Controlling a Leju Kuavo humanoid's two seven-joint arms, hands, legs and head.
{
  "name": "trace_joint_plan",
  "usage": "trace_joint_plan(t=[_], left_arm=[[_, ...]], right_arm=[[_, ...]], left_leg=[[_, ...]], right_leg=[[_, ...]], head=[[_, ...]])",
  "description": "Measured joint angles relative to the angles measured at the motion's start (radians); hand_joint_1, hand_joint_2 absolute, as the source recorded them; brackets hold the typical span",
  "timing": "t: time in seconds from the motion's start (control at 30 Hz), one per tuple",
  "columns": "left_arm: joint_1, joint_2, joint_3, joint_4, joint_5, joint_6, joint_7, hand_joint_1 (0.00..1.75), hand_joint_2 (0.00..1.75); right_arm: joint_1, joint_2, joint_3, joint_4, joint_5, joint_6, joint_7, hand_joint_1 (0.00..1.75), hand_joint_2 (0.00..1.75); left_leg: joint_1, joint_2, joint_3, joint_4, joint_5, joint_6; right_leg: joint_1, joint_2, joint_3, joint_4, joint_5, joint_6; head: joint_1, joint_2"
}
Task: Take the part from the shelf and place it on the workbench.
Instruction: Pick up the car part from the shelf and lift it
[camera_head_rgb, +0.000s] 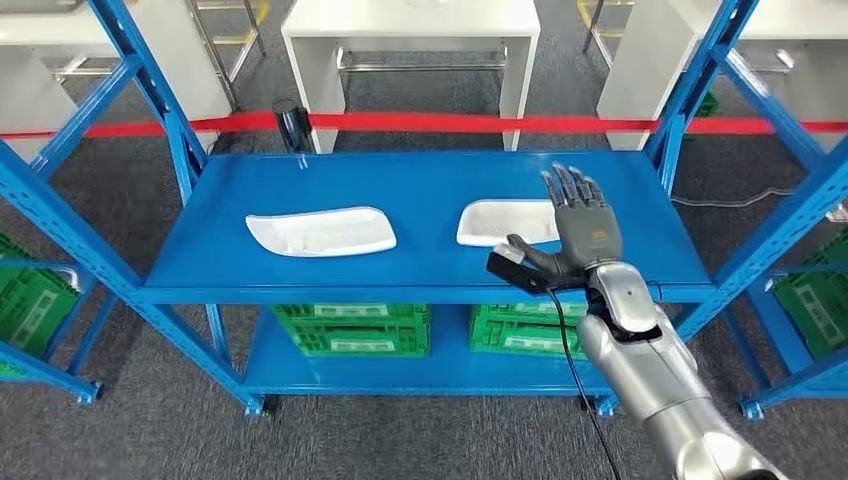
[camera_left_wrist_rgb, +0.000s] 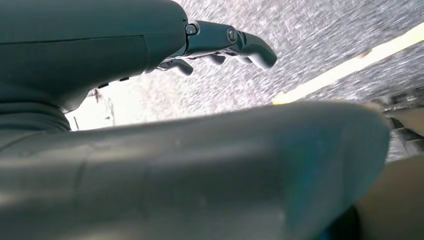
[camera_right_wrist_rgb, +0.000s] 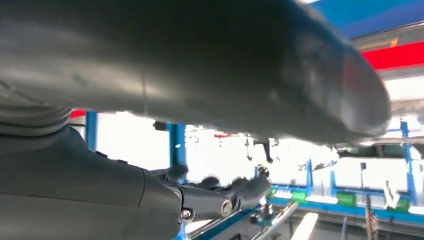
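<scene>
Right hand (camera_head_rgb: 580, 235) raised over the right end of the blue shelf (camera_head_rgb: 420, 195), fingers (camera_head_rgb: 572, 187) straight, spread and pointing away from the robot, thumb stretched out toward the left; released, grasping nothing. Same loose, extended fingers (camera_right_wrist_rgb: 220, 192) in the right wrist view, with only air and far-off racking beyond them.

Directly under and just left of those fingers: a white part (camera_head_rgb: 505, 222), a shallow tray-like shell lying flat on the shelf top, long axis running left to right across the shelf, right end hidden behind the palm. The hand isn't touching it; hovering well above. Likely next: a lowering and closing over that right end, fingers crossing the short width.

Farther left, well apart: a second white part (camera_head_rgb: 322, 231), same kind, also flat and lengthwise along the shelf. Far nearer the right hand than the left in both cases.

Left hand (camera_left_wrist_rgb: 220, 45) hanging low over speckled grey floor, fingers gently curved and apart, holding nothing.

Below, on the lower shelf level: green crates (camera_head_rgb: 352, 328) side by side, contents not visible. Beyond the shelf: red barrier tape (camera_head_rgb: 480, 123) and a white workbench (camera_head_rgb: 410, 40).
</scene>
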Motion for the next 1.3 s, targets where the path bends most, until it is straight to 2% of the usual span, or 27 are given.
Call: trace_joint_plan(t=[0.03, 0.1, 0.13, 0.17, 0.23, 0.27, 0.3, 0.33, 0.37, 0.4, 0.43, 0.47, 0.5, 0.6, 0.63, 0.77, 0.9, 1.03, 1.3], left_arm=[[-0.002, 0.0, 0.0, 0.0, -0.002, 0.0, 0.001, 0.0, 0.0], [-0.004, -0.001, 0.0, -0.002, -0.003, 0.0, 0.003, 0.0, 0.0], [-0.006, -0.001, 0.0, -0.002, -0.003, 0.0, 0.004, 0.0, 0.0], [-0.008, -0.002, 0.0, -0.002, -0.003, 0.0, 0.005, 0.0, 0.0], [-0.01, -0.001, 0.0, -0.002, -0.001, 0.0, 0.006, 0.0, 0.0], [-0.01, -0.001, 0.0, -0.002, 0.001, -0.001, 0.005, 0.0, 0.0], [-0.009, -0.002, 0.0, -0.002, 0.004, -0.001, 0.005, 0.0, 0.0], [-0.008, -0.002, 0.0, -0.002, 0.006, -0.002, 0.005, 0.0, 0.0], [-0.007, -0.003, 0.0, -0.002, 0.008, -0.002, 0.006, 0.0, 0.0], [-0.006, -0.003, 0.0, -0.002, 0.008, -0.002, 0.006, 0.0, 0.0], [-0.007, -0.003, 0.0, -0.002, 0.008, -0.002, 0.006, 0.0, 0.0], [-0.009, -0.003, 0.0, -0.002, 0.009, -0.002, 0.007, 0.0, 0.0], [-0.01, -0.003, 0.0, -0.002, 0.009, -0.002, 0.007, 0.0, 0.0], [-0.01, -0.002, 0.0, -0.002, 0.009, -0.002, 0.007, 0.0, 0.0], [-0.009, -0.002, 0.0, -0.002, 0.009, -0.002, 0.007, 0.0, 0.0], [-0.01, -0.002, 0.0, -0.002, 0.009, -0.002, 0.005, 0.0, 0.0], [-0.011, -0.002, 0.0, -0.002, 0.009, -0.005, 0.009, 0.0, 0.0], [-0.012, -0.002, 0.0, -0.002, 0.007, -0.007, 0.012, 0.0, 0.0], [-0.013, -0.002, 0.0, -0.002, 0.006, -0.008, 0.012, 0.0, 0.0]], right_arm=[[-0.003, 0.003, 0.004, 0.004, -0.004, -0.001, 0.001, 0.0, 0.0], [-0.01, 0.008, 0.009, 0.008, -0.012, -0.002, 0.001, 0.0, 0.87], [-0.015, 0.009, 0.011, 0.01, -0.018, -0.002, -0.001, 0.0, 1.31], [-0.02, 0.009, 0.014, 0.012, -0.024, -0.002, -0.003, 0.0, 1.75], [-0.025, 0.009, 0.024, 0.022, -0.036, -0.001, -0.008, 0.0, 1.75], [-0.024, 0.01, 0.03, 0.027, -0.041, 0.002, -0.01, 0.0, 1.75], [-0.022, 0.01, 0.036, 0.033, -0.047, 0.005, -0.013, 0.0, 1.75], [-0.021, 0.011, 0.041, 0.037, -0.056, 0.011, -0.016, 0.0, 1.75], [-0.022, 0.012, 0.047, 0.042, -0.066, 0.018, -0.019, 0.0, 1.75], [-0.024, 0.014, 0.054, 0.048, -0.08, 0.028, -0.022, 0.0, 1.75], [-0.027, 0.016, 0.061, 0.054, -0.094, 0.04, -0.026, 0.0, 1.75], [-0.029, 0.02, 0.07, 0.059, -0.106, 0.052, -0.029, 0.0, 1.75], [-0.029, 0.024, 0.078, 0.064, -0.118, 0.064, -0.034, 0.0, 1.75], [-0.024, 0.036, 0.099, 0.072, -0.152, 0.102, -0.048, 0.0, 1.75], [-0.023, 0.038, 0.108, 0.073, -0.168, 0.12, -0.054, 0.0, 1.75], [-0.011, 0.041, 0.142, 0.072, -0.228, 0.193, -0.064, 0.0, 1.75], [0.007, 0.041, 0.168, 0.065, -0.259, 0.267, -0.046, 0.01, 1.75], [0.019, 0.039, 0.183, 0.065, -0.275, 0.306, -0.028, 1.73, 1.75], [0.025, 0.038, 0.189, 0.087, -0.282, 0.291, -0.015, 1.75, 1.75]], left_leg=[[-0.002, 0.0, 0.004, 0.003, -0.008, 0.004], [0.001, -0.001, 0.017, -0.005, -0.011, 0.015], [0.004, 0.0, 0.024, -0.012, -0.013, 0.02], [0.007, 0.0, 0.033, -0.017, -0.017, 0.025], [0.008, -0.001, 0.045, -0.02, -0.029, 0.032], [0.008, -0.001, 0.051, -0.02, -0.036, 0.033], [0.008, -0.003, 0.058, -0.019, -0.043, 0.032], [0.009, -0.004, 0.067, -0.018, -0.051, 0.03], [0.01, -0.005, 0.077, -0.016, -0.059, 0.028], [0.011, -0.006, 0.085, -0.014, -0.068, 0.023], [0.009, -0.008, 0.091, -0.01, -0.077, 0.017], [0.008, -0.009, 0.094, -0.007, -0.083, 0.013], [0.006, -0.01, 0.094, -0.005, -0.088, 0.013], [0.003, -0.009, 0.095, -0.011, -0.092, 0.024], [0.003, -0.007, 0.097, -0.015, -0.092, 0.024], [0.004, -0.006, 0.11, -0.024, -0.089, 0.014], [0.005, -0.006, 0.113, -0.028, -0.087, -0.001], [0.005, -0.005, 0.113, -0.028, -0.088, -0.005], [0.005, -0.005, 0.113, -0.027, -0.088, -0.005]], right_leg=[[0.0, 0.002, 0.004, -0.003, -0.006, 0.007], [-0.002, 0.0, 0.008, -0.002, -0.019, 0.019], [-0.002, -0.002, -0.002, 0.02, -0.03, 0.024], [-0.003, -0.003, -0.027, 0.065, -0.047, 0.03], [-0.007, -0.006, -0.117, 0.202, -0.085, 0.039], [-0.008, -0.006, -0.164, 0.259, -0.09, 0.043], [-0.01, -0.007, -0.198, 0.286, -0.076, 0.045], [-0.011, -0.007, -0.213, 0.272, -0.04, 0.046], [-0.012, -0.008, -0.209, 0.225, 0.009, 0.045], [-0.013, -0.009, -0.19, 0.155, 0.059, 0.044], [-0.012, -0.01, -0.169, 0.091, 0.094, 0.042], [-0.011, -0.01, -0.153, 0.047, 0.113, 0.037], [-0.011, -0.009, -0.143, 0.02, 0.118, 0.032], [-0.009, -0.005, -0.138, 0.013, 0.113, 0.022], [-0.008, -0.004, -0.137, 0.012, 0.112, 0.019], [-0.006, -0.003, -0.135, 0.013, 0.109, 0.012], [-0.005, -0.003, -0.134, 0.013, 0.108, 0.01], [-0.004, -0.003, -0.134, 0.013, 0.108, 0.009], [-0.006, -0.003, -0.13, 0.008, 0.11, 0.011]], head=[[0.0, 0.0], [0.001, 0.0], [0.002, 0.0], [0.003, 0.0], [0.004, 0.0], [0.004, 0.0], [0.004, 0.0], [0.004, 0.0], [0.004, 0.0], [0.004, 0.0], [0.005, 0.0], [0.004, 0.0], [0.004, 0.0], [0.002, 0.0], [0.001, 0.0], [0.002, 0.0], [0.002, 0.0], [0.002, 0.0], [0.002, 0.0]])
